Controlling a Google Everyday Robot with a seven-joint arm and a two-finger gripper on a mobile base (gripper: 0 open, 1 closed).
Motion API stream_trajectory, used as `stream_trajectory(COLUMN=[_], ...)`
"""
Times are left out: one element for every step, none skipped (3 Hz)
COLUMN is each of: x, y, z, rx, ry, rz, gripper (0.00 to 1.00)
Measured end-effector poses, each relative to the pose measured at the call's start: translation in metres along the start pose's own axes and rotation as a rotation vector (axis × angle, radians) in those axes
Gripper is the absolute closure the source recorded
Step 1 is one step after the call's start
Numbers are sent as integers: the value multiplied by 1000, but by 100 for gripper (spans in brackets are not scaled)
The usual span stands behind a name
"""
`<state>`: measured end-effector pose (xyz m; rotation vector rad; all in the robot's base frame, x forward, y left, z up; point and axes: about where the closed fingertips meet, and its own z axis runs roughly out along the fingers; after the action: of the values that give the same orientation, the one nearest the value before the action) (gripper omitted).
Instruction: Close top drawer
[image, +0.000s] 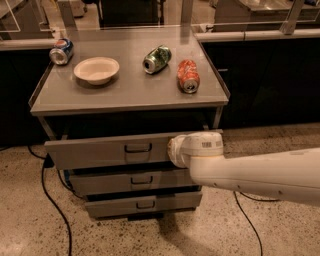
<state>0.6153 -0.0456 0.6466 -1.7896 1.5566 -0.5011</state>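
The top drawer (100, 151) is found pulled out toward the near side under the cabinet top. The gripper (175, 150) is placed at the right of its front, beside the handle (138, 148); whether it is open or closed cannot be told. A straight push to the far side is advised, kept near centre so skewing is avoided, since the front is faced near and its long axis is laid left to right.

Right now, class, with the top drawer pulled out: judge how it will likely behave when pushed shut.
The top drawer looks like stiff sheet metal, so it should probably slide in without flexing. The gripper sits at its front, right of the handle, so an off-centre push might skew it slightly. Its wide front suggests some weight.
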Motion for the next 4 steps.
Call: stream_trajectory(x=[0, 2, 3, -2], y=[1, -4, -9, -14], z=[10, 19, 35, 29], rx=[1, 8, 10, 13], ry=[-18, -27, -35, -41], rz=[-7, -18, -41, -43], gripper=[100, 100, 100, 100])
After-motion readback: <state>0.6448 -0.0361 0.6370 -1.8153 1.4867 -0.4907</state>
